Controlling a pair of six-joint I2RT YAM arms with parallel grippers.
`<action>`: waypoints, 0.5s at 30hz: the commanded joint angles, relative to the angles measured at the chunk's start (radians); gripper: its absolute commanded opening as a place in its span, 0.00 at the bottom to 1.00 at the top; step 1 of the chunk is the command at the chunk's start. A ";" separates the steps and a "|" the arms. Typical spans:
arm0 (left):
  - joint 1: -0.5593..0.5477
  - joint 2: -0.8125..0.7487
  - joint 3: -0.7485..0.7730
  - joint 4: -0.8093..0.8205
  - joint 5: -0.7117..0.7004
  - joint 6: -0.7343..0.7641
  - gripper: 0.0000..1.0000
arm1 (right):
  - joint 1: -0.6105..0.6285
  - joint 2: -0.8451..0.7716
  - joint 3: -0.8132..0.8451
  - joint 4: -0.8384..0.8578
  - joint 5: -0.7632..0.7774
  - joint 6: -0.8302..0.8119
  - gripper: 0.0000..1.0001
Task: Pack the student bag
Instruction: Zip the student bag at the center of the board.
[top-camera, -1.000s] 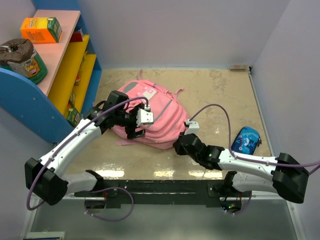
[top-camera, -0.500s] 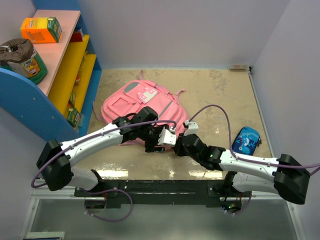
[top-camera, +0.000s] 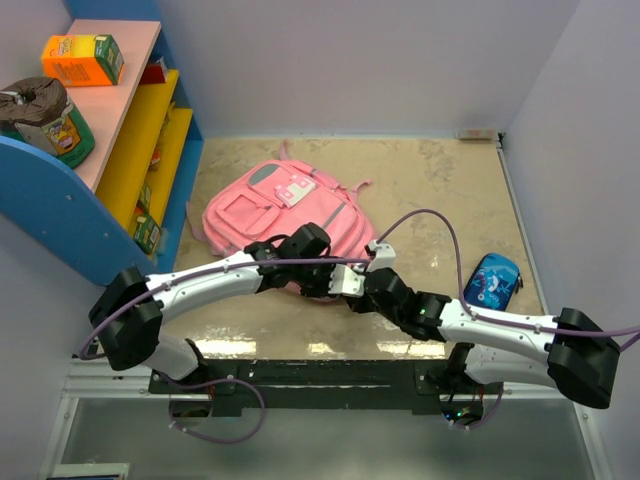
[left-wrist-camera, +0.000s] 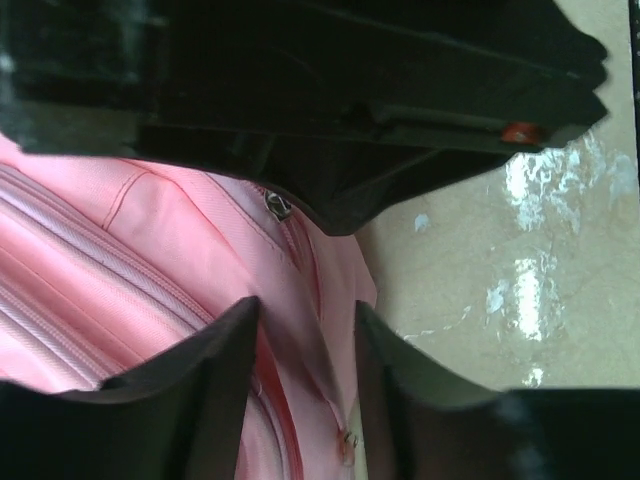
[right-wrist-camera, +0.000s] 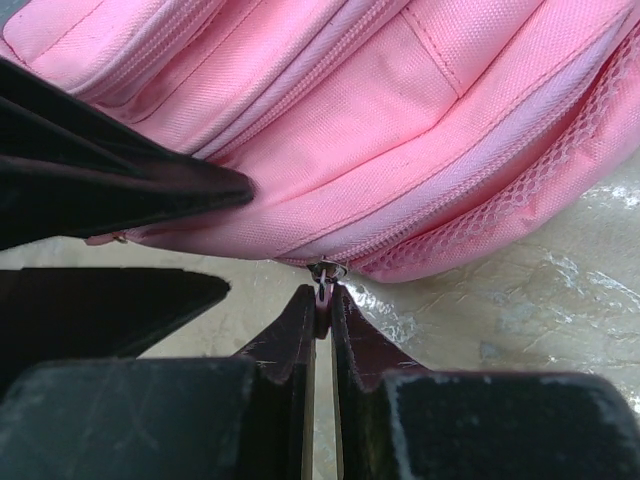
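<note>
Right claw (right-wrist-camera: 322, 303) tight on zip pull (right-wrist-camera: 324, 278) of student bag (right-wrist-camera: 420, 120)

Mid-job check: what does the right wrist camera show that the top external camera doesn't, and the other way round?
Only the right wrist view: the right gripper shut on a small zipper pull at the edge of the pink backpack, next to a mesh side pocket. Only the top external view: the blue pouch and the shelf with an orange box on top. Both show the pink backpack.
</note>
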 joint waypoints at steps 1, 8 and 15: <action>0.000 0.046 0.018 0.033 -0.081 0.005 0.34 | 0.002 -0.027 -0.005 0.079 -0.046 -0.001 0.00; -0.002 0.033 0.058 -0.048 -0.107 -0.003 0.00 | 0.002 -0.044 -0.002 0.020 -0.043 0.005 0.00; -0.002 -0.124 -0.046 -0.192 -0.133 0.094 0.00 | -0.024 -0.075 -0.003 0.003 -0.095 0.004 0.00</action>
